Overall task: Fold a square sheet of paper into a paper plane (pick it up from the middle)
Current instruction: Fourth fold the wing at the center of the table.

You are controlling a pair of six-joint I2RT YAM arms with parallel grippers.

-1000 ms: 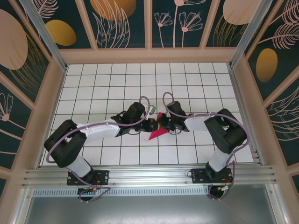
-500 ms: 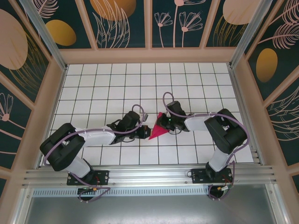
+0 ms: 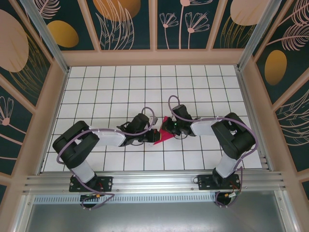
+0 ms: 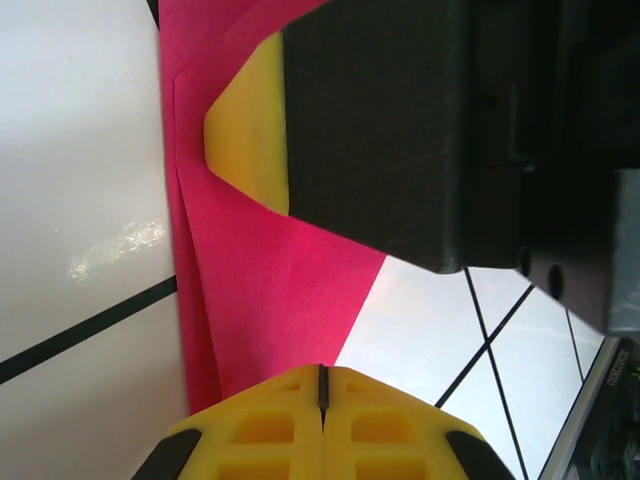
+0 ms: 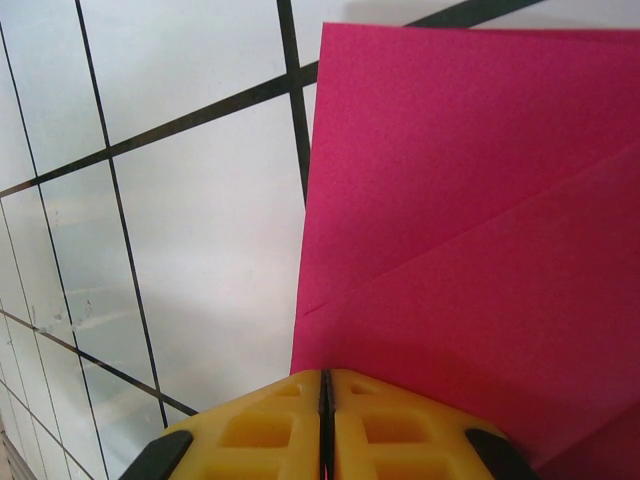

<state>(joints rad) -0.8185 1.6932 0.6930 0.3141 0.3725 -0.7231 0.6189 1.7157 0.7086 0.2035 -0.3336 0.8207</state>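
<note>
White gridded desk (image 3: pixel 96 87), dark flowered walls (image 3: pixel 125 24) all round, and right in the middle the two arms meet nose to nose. Between them lies the magenta paper (image 3: pixel 162 133), folded to a pointed shape, flat on the desk. Left tool (image 3: pixel 153 137) has its yellow pads pressed together, with the paper spreading out just ahead of its tips. Right tool (image 3: pixel 170 128) – pads slightly apart, nothing visibly between them – comes in from the opposite side. From the left wrist, its yellow fingertip (image 4: pixel 250 130) rests on the paper. A diagonal crease runs across the paper just ahead of the right tool.
</note>
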